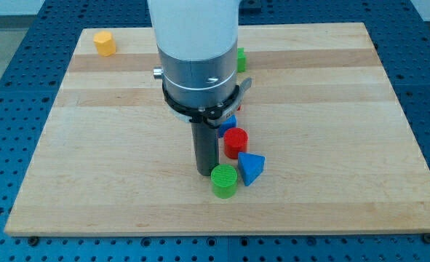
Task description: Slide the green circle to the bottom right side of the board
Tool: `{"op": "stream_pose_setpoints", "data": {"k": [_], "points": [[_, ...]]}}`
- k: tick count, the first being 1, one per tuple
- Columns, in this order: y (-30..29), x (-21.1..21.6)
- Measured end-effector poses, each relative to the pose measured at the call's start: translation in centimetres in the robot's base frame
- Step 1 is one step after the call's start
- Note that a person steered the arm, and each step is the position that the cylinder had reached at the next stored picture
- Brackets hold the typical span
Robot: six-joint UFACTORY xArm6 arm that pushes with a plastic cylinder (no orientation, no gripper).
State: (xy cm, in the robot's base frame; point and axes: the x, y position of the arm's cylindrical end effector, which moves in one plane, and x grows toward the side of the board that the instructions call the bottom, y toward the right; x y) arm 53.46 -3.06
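Observation:
The green circle (225, 180) is a short green cylinder lying near the bottom middle of the wooden board (91, 145). My tip (205, 172) rests on the board right beside it, at its upper left, touching or nearly touching. A blue triangular block (251, 168) lies against the green circle's right side. A red round block (236, 142) sits just above them, to the right of the rod.
Another blue block (227, 128) peeks out above the red one, partly hidden by the arm. A green block (241, 59) shows at the arm's right near the top. A yellow block (105, 43) stands at the top left corner.

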Motion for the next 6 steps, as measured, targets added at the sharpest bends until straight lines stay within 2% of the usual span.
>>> {"op": "stream_pose_setpoints", "data": {"k": [2,4,6], "points": [[-1.5,1.4],[3.0,3.0],[4.0,3.1]]}}
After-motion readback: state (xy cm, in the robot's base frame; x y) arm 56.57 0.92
